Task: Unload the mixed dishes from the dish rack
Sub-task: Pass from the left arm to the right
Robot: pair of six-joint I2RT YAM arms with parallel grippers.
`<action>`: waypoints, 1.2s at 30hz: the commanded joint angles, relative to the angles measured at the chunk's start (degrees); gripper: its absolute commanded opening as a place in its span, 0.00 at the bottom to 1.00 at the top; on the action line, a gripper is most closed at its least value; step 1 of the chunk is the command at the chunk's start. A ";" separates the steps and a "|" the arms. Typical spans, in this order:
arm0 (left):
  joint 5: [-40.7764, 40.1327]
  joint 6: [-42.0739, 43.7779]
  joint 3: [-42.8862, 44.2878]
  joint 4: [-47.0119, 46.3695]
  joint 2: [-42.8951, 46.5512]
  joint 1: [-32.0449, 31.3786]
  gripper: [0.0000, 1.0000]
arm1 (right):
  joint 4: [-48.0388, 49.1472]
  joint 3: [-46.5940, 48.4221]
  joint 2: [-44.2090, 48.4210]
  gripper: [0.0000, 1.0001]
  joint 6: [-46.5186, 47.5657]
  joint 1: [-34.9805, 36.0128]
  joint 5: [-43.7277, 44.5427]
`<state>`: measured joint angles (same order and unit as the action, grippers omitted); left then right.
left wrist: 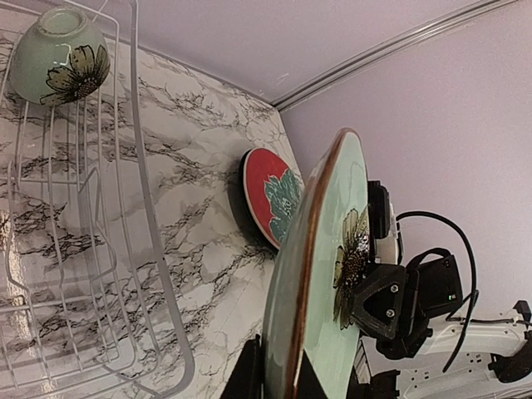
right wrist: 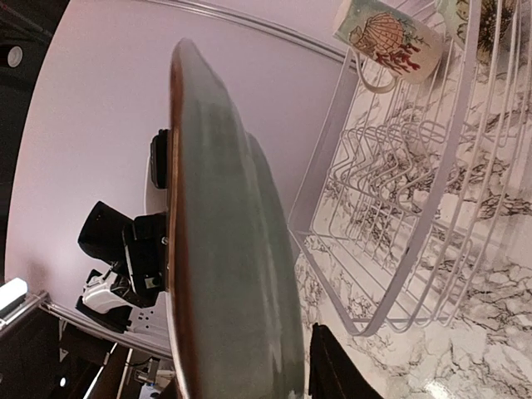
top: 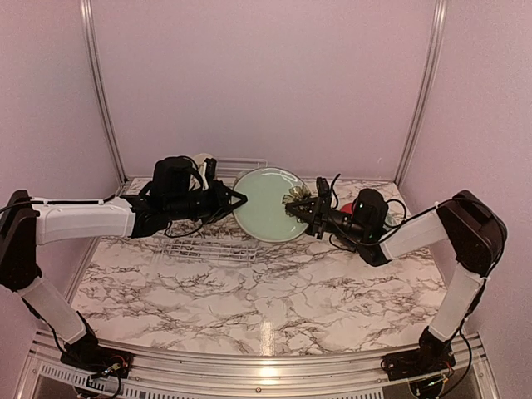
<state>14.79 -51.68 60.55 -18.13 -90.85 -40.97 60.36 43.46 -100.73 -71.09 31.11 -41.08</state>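
Note:
The pale green plate (top: 266,204) with a floral mark stands on edge in the air just right of the white wire dish rack (top: 208,248). My left gripper (top: 241,199) is shut on its left rim, and its fingers (left wrist: 249,374) straddle the brown-edged rim (left wrist: 303,274). My right gripper (top: 293,208) is closing on the right rim at the floral mark (left wrist: 353,258). In the right wrist view the plate's back (right wrist: 224,249) fills the gap beside one finger (right wrist: 332,370). The small pale green bowl (left wrist: 62,58) and the cream floral mug (right wrist: 386,37) sit in the rack (right wrist: 399,249). The cream striped plate is out of view.
A red plate with a teal flower (left wrist: 270,195) lies on the marble table (top: 274,291) behind the held plate, near the right arm. Pale walls with metal rails (top: 100,91) close in the back and sides.

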 commanded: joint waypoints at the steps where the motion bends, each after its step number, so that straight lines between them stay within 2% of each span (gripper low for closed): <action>1: -0.87 0.55 1.06 -6.74 0.83 0.01 0.00 | 8.26 -0.56 -1.85 0.30 -4.47 0.39 -0.76; 9: -2.26 2.56 1.43 -4.38 1.49 0.02 0.00 | 9.61 -0.92 -2.10 0.02 -4.93 0.44 -0.78; 13: -2.37 3.54 1.91 -2.95 1.38 0.01 0.00 | 9.99 -0.78 -1.78 0.00 -4.74 0.26 -0.76; 15: -2.43 4.80 2.45 -1.51 1.38 0.01 0.17 | 9.66 -0.83 -1.47 0.00 -4.24 0.04 -0.92; 17: -3.21 6.38 3.30 1.00 1.53 0.01 0.30 | 9.48 -1.04 -1.11 0.00 -3.92 -0.44 -1.14; 25: -12.00 12.42 5.10 10.76 4.54 0.01 0.72 | 9.11 -4.57 3.01 0.00 -2.98 -5.32 -2.17; 27: -13.89 13.44 5.18 12.10 5.37 0.01 0.77 | 8.13 -5.93 4.72 0.00 -2.33 -7.62 -2.56; 32: -16.90 15.27 5.34 14.08 6.39 0.01 0.77 | 2.94 -8.82 9.37 0.00 0.40 -14.46 -3.20; 36: -16.82 15.56 5.66 14.01 6.18 0.01 0.80 | -6.47 -9.87 12.97 0.00 4.29 -20.19 -2.75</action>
<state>-0.14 -38.09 64.77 -6.83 -85.80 -41.23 57.74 33.15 -92.29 -71.35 15.20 -43.46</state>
